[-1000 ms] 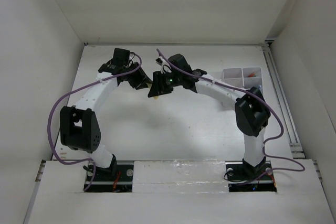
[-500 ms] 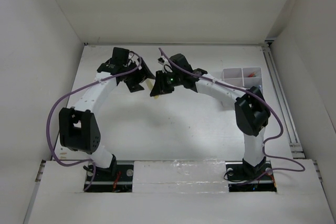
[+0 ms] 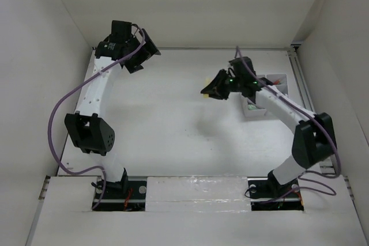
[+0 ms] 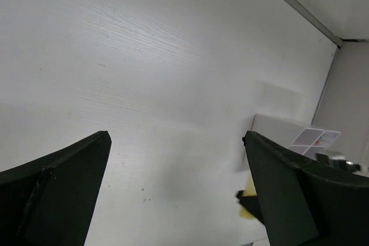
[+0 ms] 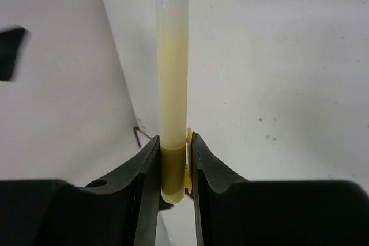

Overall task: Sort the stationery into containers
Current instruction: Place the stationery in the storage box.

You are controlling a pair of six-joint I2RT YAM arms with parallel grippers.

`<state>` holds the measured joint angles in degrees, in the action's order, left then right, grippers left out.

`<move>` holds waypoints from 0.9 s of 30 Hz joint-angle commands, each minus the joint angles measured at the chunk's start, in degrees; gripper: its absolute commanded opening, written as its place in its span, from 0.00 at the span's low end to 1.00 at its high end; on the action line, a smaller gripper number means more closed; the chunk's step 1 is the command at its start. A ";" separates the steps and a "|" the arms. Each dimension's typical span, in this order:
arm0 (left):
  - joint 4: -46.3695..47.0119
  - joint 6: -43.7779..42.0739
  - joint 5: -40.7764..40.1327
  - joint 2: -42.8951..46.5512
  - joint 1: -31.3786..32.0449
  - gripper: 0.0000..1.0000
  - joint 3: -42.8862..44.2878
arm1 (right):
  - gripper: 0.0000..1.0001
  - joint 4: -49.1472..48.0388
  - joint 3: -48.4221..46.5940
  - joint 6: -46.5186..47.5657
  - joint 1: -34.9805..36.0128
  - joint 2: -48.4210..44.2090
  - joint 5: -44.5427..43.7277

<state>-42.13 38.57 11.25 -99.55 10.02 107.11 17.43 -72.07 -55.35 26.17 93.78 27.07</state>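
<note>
1. Carrying a yellow marker stick (image 5: 173, 67), the right fingers (image 5: 151, 162) are pinched shut on its lower end, and the stick juts out sideways, crosswise to the fingers.
2. From overhead, that stick hangs in the air just left of the container (image 3: 274, 77), which sits at the back right of the worktop (image 3: 173, 131). It is not yet over any compartment.
3. The left fingers (image 4: 69, 182) are spread as wide as they go and hold nothing. They are lifted above the far left corner, well apart from the container.
4. Progress, as I judge it: the marker is picked up and nearly delivered, but it has yet to be dropped in. Something small lies inside the divided box, too small to name. I see no other stationery lying loose in these views, so little may be left.
5. Compared with a second ago, both arms have parted. Then they met nose to nose at the back centre, left fingers partly closed. Since then the left arm has pulled back and opened fully, and the right arm has swung towards the container with the stick.
</note>
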 commanded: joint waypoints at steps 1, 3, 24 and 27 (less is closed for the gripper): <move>-4.29 -2.27 -2.63 1.10 0.26 1.00 -3.63 | 0.00 -3.19 6.39 -10.12 -4.54 -8.42 -0.26; -2.88 -2.27 -1.23 2.77 0.26 1.00 -6.99 | 0.00 -2.50 8.61 -12.05 -6.65 -13.78 -0.26; 0.21 -5.08 3.87 1.03 0.26 1.00 -14.39 | 0.00 0.33 31.63 -15.57 -33.03 -33.74 14.76; 0.21 -5.61 3.87 1.02 0.26 1.00 -14.39 | 0.00 -3.52 34.01 -17.93 -34.87 -34.28 16.52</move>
<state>-42.63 34.28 14.00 -98.74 10.13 92.36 19.22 -39.38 -70.00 -7.35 60.73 40.05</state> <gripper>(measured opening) 0.997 0.293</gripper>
